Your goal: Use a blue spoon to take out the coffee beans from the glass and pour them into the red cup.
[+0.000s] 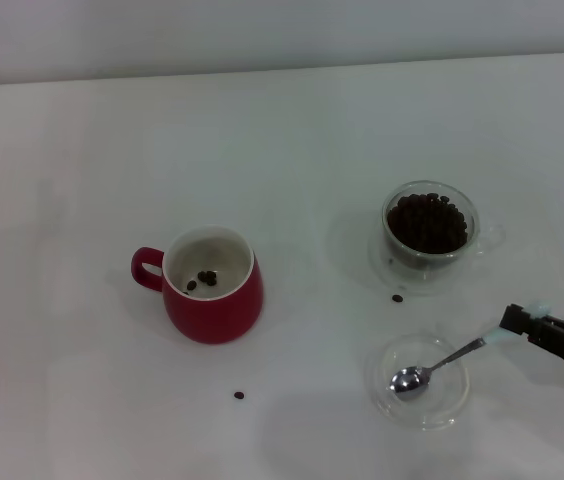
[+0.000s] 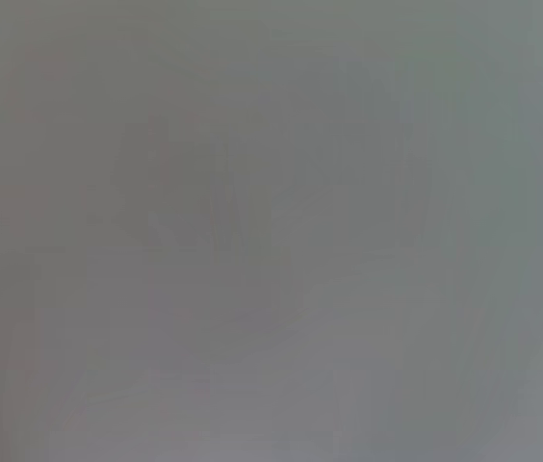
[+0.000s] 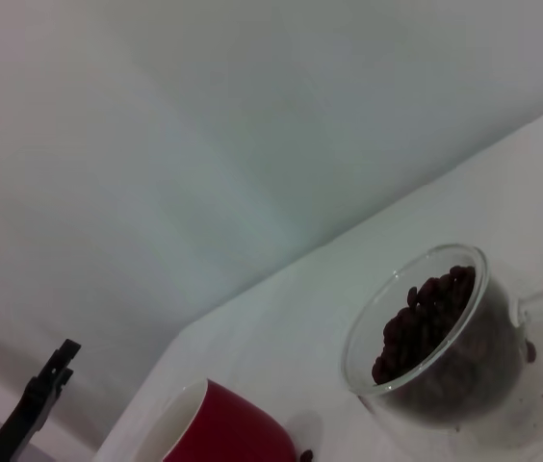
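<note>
The right tool [image 1: 522, 322] is sitting at the right edge of the head view, pinching the pale handle end of the blue spoon [image 1: 440, 364]; the spoon's long axis is running from that grip down and toward the robot's left, with its metal bowl resting, seemingly empty, inside a shallow clear dish [image 1: 422, 381] on the white surface [image 1: 292, 130]. The glass [image 1: 429, 223] is standing just beyond the dish, farther from the robot, and is holding a heap of coffee beans [image 1: 426, 222]; the right wrist view is showing the same glass [image 3: 435, 337] well filled. The red cup [image 1: 212, 285] is standing well apart on the robot's left, already holding a few beans; two stray beans are lying loose on the surface. The relation that matters is this: the glass is lying forward of the spoon bowl, close by, so the right arm is plainly the nearer one and is about to let go of the spoon and leave it in the dish. The left tool is showing at the lower left edge of the right wrist view; its wrist view is giving only a featureless grey.
</note>
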Controlling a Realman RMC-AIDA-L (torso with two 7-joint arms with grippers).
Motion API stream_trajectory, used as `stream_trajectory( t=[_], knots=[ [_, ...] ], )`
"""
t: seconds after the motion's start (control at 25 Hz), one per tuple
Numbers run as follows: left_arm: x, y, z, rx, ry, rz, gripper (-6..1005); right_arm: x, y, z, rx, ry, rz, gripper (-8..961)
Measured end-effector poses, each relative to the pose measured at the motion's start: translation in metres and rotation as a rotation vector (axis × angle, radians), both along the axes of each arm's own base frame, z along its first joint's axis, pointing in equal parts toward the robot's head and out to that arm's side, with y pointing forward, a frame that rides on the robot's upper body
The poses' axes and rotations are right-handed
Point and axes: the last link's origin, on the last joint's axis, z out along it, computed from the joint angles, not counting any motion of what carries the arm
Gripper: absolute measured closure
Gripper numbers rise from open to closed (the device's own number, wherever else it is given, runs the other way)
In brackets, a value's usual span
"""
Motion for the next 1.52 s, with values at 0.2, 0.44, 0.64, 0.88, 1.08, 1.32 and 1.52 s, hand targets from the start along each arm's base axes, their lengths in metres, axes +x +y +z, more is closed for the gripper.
stream_trajectory(
  t=[0.2, 0.44, 0.64, 0.88, 1.08, 1.32, 1.52],
  knots=[
    [0.0, 0.0, 0.0, 0.002, -0.003, 0.0, 225, -0.001, 0.002, -0.002, -0.006, -0.002, 0.005, 708],
    [0.0, 0.0, 0.001, 0.005, -0.006, 0.002, 224, -0.001, 0.003, -0.004, -0.014, -0.01, 0.0, 641],
    [0.0, 0.0, 0.0, 0.004, -0.009, 0.002, 225, 0.003, 0.006, -0.004, 0.006, -0.025, -0.023, 539],
    [0.0, 0.0, 0.0, 0.004, -0.01, 0.002, 225, 0.006, 0.013, 0.001, 0.075, -0.039, -0.047, 398],
    [0.0, -0.001, -0.001, 0.006, -0.012, 0.002, 224, 0.015, 0.027, 0.022, 0.263, -0.099, -0.079, 203],
    [0.001, 0.0, 0.0, 0.006, -0.01, -0.003, 225, 0.009, 0.056, 0.053, 0.673, -0.259, -0.008, 83],
    [0.002, 0.0, 0.0, 0.005, -0.009, -0.005, 225, 0.003, 0.077, 0.059, 0.961, -0.467, -0.013, 79]
  ],
)
